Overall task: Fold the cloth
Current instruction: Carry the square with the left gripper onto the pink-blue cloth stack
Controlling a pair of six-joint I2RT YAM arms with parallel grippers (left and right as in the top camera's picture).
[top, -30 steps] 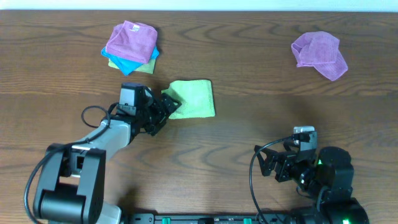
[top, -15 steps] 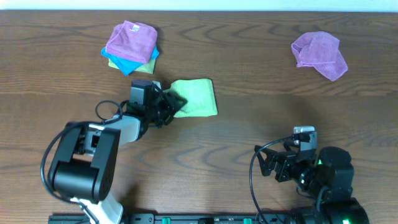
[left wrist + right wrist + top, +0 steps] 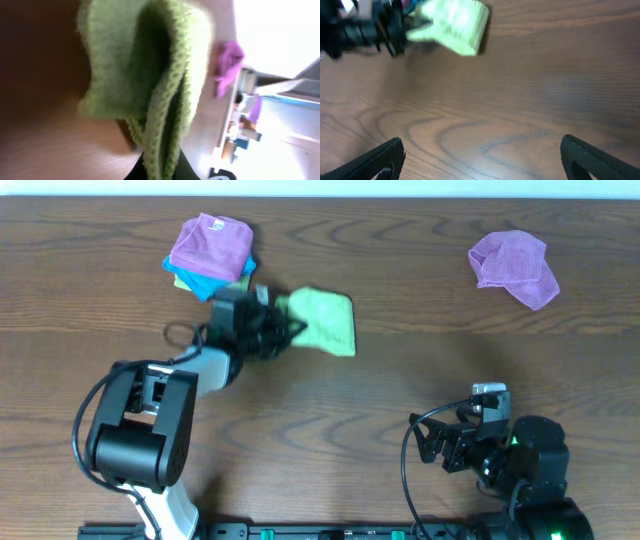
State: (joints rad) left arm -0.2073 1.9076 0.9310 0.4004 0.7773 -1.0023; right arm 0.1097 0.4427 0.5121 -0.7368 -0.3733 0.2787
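Observation:
The green cloth (image 3: 327, 320) lies folded in the middle of the table, toward the far side. Its left edge is pinched in my left gripper (image 3: 285, 332), which is shut on it. In the left wrist view the doubled edge of the green cloth (image 3: 145, 75) runs down between the black fingers of the left gripper (image 3: 160, 172). My right gripper (image 3: 432, 442) rests at the near right with its jaws wide open and nothing between them (image 3: 482, 160). The right wrist view shows the green cloth (image 3: 457, 20) far off at top left, beside the left arm (image 3: 360, 30).
A stack of folded cloths (image 3: 210, 252), purple on top of blue and yellow, sits at the far left just behind the left gripper. A crumpled purple cloth (image 3: 515, 267) lies at the far right. Bare wooden tabletop (image 3: 420, 370) separates the two arms.
The left gripper has shut on the green cloth's left edge and moved toward the far side, carrying the cloth a little up and right. The right arm has stayed still.

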